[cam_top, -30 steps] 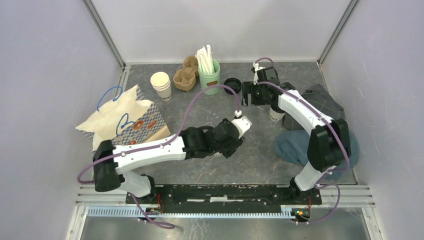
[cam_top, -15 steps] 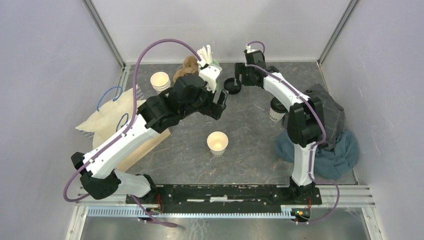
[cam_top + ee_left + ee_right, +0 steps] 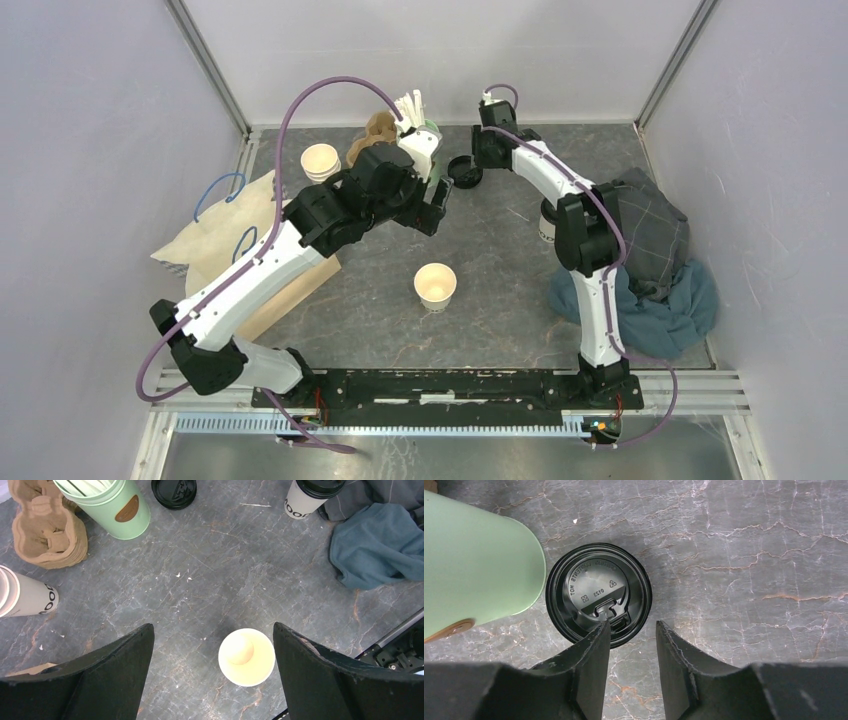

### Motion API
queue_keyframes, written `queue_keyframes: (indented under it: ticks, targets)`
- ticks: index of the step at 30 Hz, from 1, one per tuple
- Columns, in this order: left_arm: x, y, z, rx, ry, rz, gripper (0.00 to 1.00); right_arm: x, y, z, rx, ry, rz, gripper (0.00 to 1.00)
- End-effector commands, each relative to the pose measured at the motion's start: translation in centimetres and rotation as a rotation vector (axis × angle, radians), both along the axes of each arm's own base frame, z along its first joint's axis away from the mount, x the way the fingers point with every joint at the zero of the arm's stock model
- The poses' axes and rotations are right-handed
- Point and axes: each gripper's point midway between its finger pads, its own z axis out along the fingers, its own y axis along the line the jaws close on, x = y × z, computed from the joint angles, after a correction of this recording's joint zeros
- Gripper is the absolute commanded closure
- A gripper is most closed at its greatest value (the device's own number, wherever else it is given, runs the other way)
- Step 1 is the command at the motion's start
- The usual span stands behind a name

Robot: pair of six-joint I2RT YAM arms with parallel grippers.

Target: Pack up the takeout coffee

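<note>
The takeout coffee (image 3: 547, 225), a white printed cup with a black lid, stands at the right, partly behind my right arm; it also shows in the left wrist view (image 3: 309, 499). My right gripper (image 3: 474, 160) hovers at a loose black lid (image 3: 599, 594), jaws open a little. One finger is over the lid's near rim and the other is outside it (image 3: 633, 625). My left gripper (image 3: 430, 205) is open and empty (image 3: 212, 630), high above a lidless white cup (image 3: 246, 656) that stands mid-table (image 3: 435, 286).
A green cup of straws (image 3: 112, 505) and brown cardboard cup carriers (image 3: 47, 530) stand at the back. Stacked white cups (image 3: 320, 162) are at the back left. A paper bag (image 3: 240, 240) lies on the left. Blue and grey cloths (image 3: 650, 265) lie on the right.
My left arm rose from mid-table towards the back, leaving the lidless cup standing. My right gripper moved from beside the coffee to the loose lid.
</note>
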Motion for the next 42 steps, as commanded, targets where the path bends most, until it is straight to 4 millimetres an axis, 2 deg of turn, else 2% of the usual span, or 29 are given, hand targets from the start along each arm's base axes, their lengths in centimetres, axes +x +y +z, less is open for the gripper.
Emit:
queue_keyframes:
  ticks: [1,6,10,22,29,42]
  targets:
    - [0.4,0.6,0.3,0.023,-0.032,-0.014,0.06,1.8,-0.4,1.3,-0.012,-0.058,-0.036,0.58]
    - [0.3,0.7,0.2,0.027,-0.033,-0.015,0.06,1.8,-0.5,0.1,-0.024,-0.037,-0.040,0.65]
    - [0.3,0.7,0.0,0.029,-0.029,-0.018,0.06,1.8,-0.8,-0.6,-0.041,-0.027,-0.048,0.66]
    - [0.4,0.6,0.1,0.031,-0.032,-0.024,0.06,2.1,-0.7,-1.9,-0.047,-0.013,-0.043,0.77]
    - [0.4,0.5,-0.1,0.036,-0.031,-0.025,0.06,2.3,-0.8,-2.1,-0.051,-0.013,-0.049,0.82]
    - [0.4,0.5,0.0,0.036,-0.032,-0.026,0.06,2.6,-1.6,-1.2,-0.050,-0.022,-0.085,1.00]
